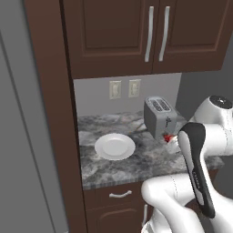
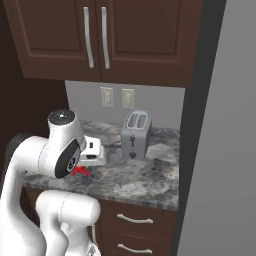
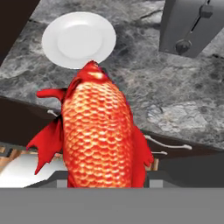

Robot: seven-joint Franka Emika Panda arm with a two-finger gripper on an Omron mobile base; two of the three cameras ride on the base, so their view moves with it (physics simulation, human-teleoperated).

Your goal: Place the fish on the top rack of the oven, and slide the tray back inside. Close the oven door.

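Observation:
A red-orange fish (image 3: 98, 127) with a scaly body fills the middle of the hand view, and my gripper (image 3: 107, 175) is shut on it. The fish hangs above the counter's front edge, head toward the white plate. From the base cameras only a bit of the red fish (image 1: 169, 138) (image 2: 80, 172) peeks out under the hand, with the gripper (image 1: 173, 144) (image 2: 84, 167) just in front of the toaster. The oven, its door, the top rack and the tray are out of view.
A round white plate (image 1: 114, 146) (image 3: 78, 39) lies on the grey marble counter (image 1: 113, 175). A silver toaster (image 1: 160, 116) (image 2: 135, 134) stands at the back. Brown wall cabinets (image 1: 136, 32) hang above, and drawers (image 2: 135, 219) sit below.

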